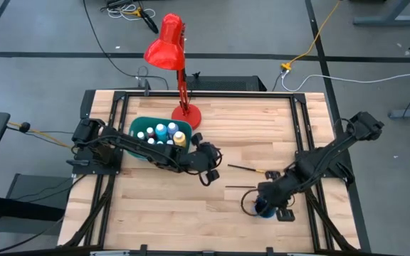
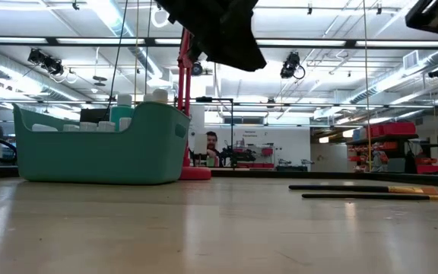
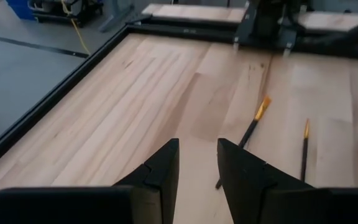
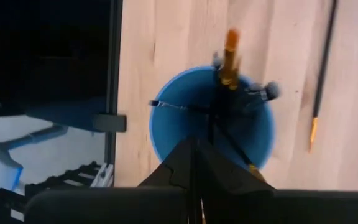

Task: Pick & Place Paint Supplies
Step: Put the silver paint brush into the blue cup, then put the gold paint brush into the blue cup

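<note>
While the right gripper [image 4: 194,149] hangs over the small round blue cup [image 4: 166,127], fingers closed on a thin dark paintbrush [image 4: 229,56], the left gripper [image 3: 197,163], fingers slightly parted and empty, hovers beside the teal rectangular plastic bin [image 1: 139,128] of white-capped paint bottles [image 1: 161,131]; two brushes [image 3: 253,124] lie on the wooden tabletop [image 1: 240,121].

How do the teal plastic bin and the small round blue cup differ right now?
The teal rectangular plastic bin holds white-capped paint bottles; the small round blue cup holds thin dark paintbrushes. The bin is larger and sits by the red lamp's base, on the left arm's side; the cup sits under the shut right gripper. Both are open-topped containers.
</note>
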You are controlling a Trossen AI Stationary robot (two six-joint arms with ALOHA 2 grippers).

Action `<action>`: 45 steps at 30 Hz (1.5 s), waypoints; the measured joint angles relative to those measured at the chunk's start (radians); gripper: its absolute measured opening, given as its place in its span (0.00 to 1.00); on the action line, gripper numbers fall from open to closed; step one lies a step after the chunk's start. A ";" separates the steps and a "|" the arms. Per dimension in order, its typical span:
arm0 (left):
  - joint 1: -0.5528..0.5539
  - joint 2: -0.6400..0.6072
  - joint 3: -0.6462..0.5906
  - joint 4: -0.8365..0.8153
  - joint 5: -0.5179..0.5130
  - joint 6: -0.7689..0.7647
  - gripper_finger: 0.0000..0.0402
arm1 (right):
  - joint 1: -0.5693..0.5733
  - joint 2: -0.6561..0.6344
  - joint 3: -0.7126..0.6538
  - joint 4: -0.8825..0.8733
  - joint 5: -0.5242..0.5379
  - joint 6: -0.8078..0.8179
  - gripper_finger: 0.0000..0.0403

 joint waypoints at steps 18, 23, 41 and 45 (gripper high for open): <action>0.000 0.000 0.000 0.050 0.064 0.010 0.28 | 0.012 0.183 0.000 -0.006 -0.026 -0.112 0.16; 0.000 0.000 0.000 0.049 0.066 0.011 0.28 | 0.009 0.183 0.000 -0.004 0.007 -0.106 0.25; 0.000 0.000 0.000 0.046 0.087 0.011 0.28 | -0.006 0.161 0.000 0.073 -0.066 -0.050 0.45; 0.000 0.000 0.000 0.045 0.090 0.011 0.28 | -0.006 0.136 0.000 0.081 -0.079 -0.017 0.45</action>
